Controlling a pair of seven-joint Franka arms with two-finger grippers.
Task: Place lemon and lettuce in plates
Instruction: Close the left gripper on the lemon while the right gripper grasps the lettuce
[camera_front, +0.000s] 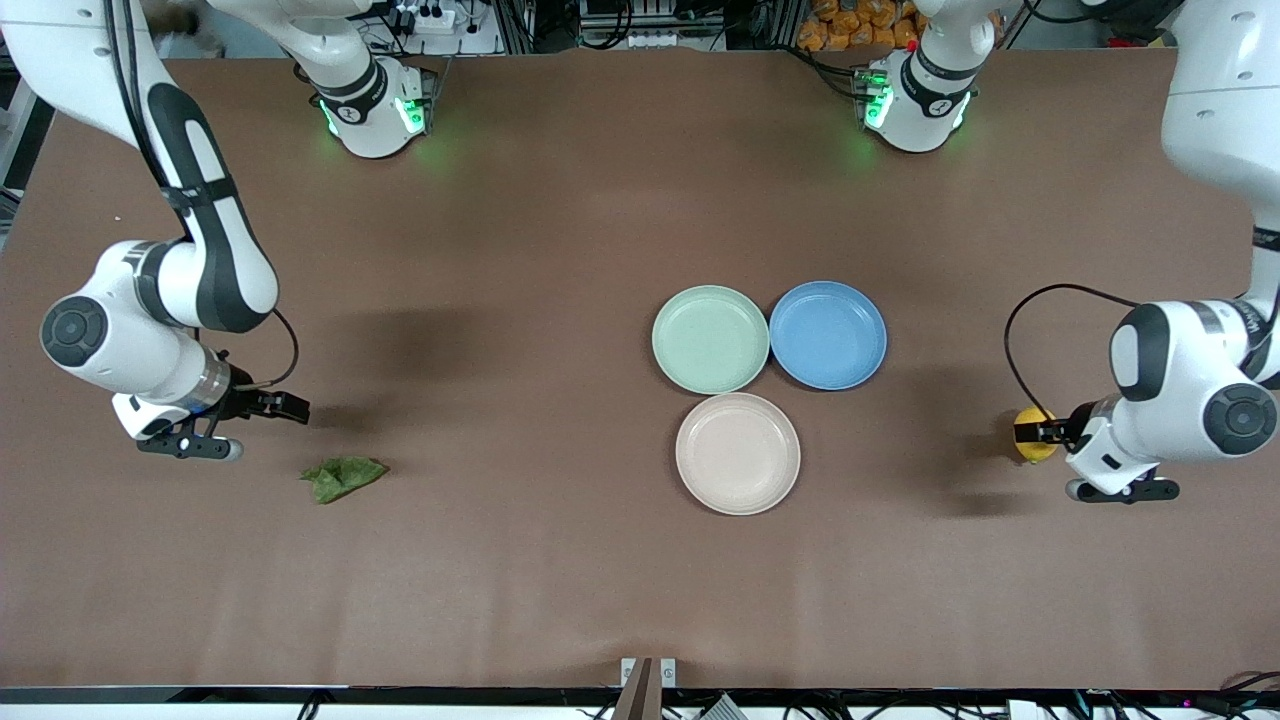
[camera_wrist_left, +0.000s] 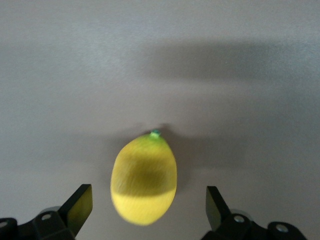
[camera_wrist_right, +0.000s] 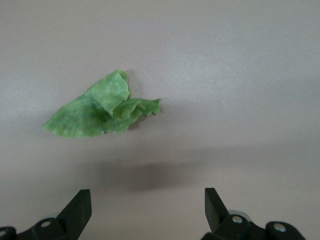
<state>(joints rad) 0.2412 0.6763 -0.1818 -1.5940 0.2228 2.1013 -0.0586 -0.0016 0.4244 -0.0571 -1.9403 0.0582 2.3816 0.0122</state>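
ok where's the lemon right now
The lemon lies on the table at the left arm's end, well to the right of the beige plate, below the left gripper's open fingers.

Even overhead light, soft shadows, blurred lemon (camera_wrist_left: 144, 179).

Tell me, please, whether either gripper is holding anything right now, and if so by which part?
Nothing is held. The left gripper is open above the lemon without touching it; the right gripper is open above the table, short of the lettuce.
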